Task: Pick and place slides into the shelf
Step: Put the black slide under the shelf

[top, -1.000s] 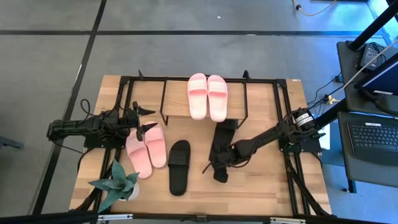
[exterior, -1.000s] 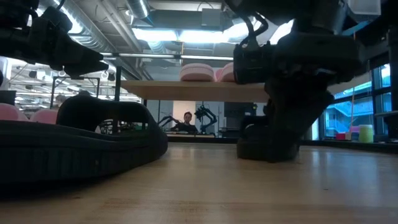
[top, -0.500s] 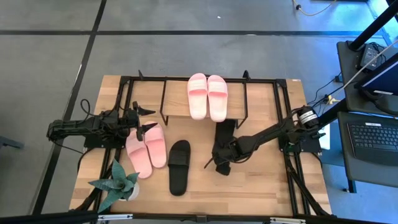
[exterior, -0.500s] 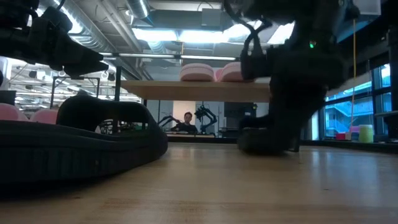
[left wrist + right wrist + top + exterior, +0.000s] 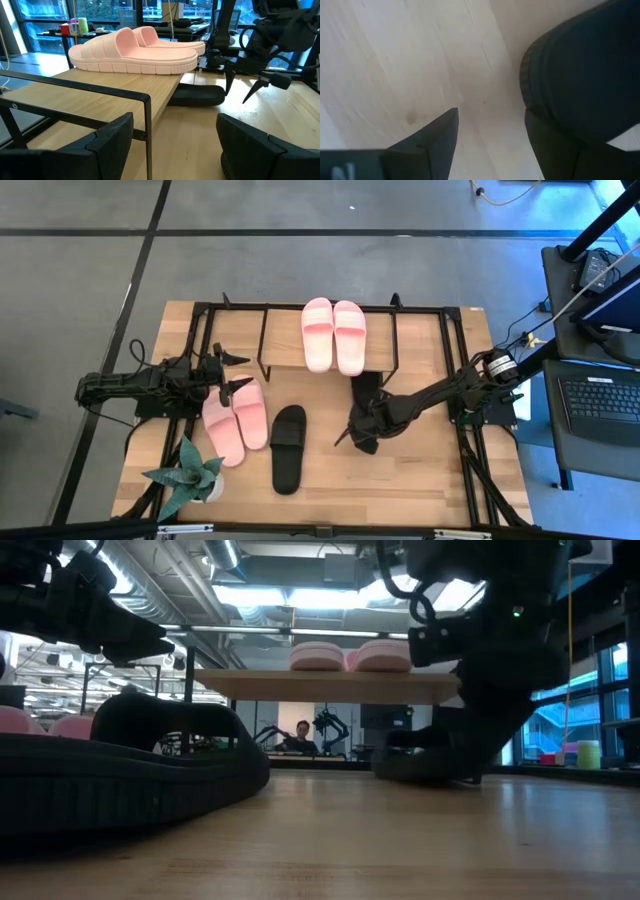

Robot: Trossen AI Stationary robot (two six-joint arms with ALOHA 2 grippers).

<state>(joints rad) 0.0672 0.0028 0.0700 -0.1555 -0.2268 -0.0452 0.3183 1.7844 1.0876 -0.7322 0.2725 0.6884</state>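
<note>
When viewed from above, noted as follows. Right gripper low over the table, just in front of the shelf's right end. Fingers spread apart, gripping nothing. Confirmed from the right wrist view: bare wood between the two fingers, with a black slide just beside one of them. Same slide lying flat on the table at the shelf's right end, toe end tucked under the edge of the top board per the left wrist view; contact with the gripper not determinable.

Left gripper held above the table's left side, over the toe ends of a pink pair on the table. Fingers apart, empty.

Second pink pair placed side by side on the shelf's top board, near its middle. Second black slide lying alone on the table, between the pink pair on the table and the right gripper, well clear of the shelf.

Potted plant at the table's front left corner.
</note>
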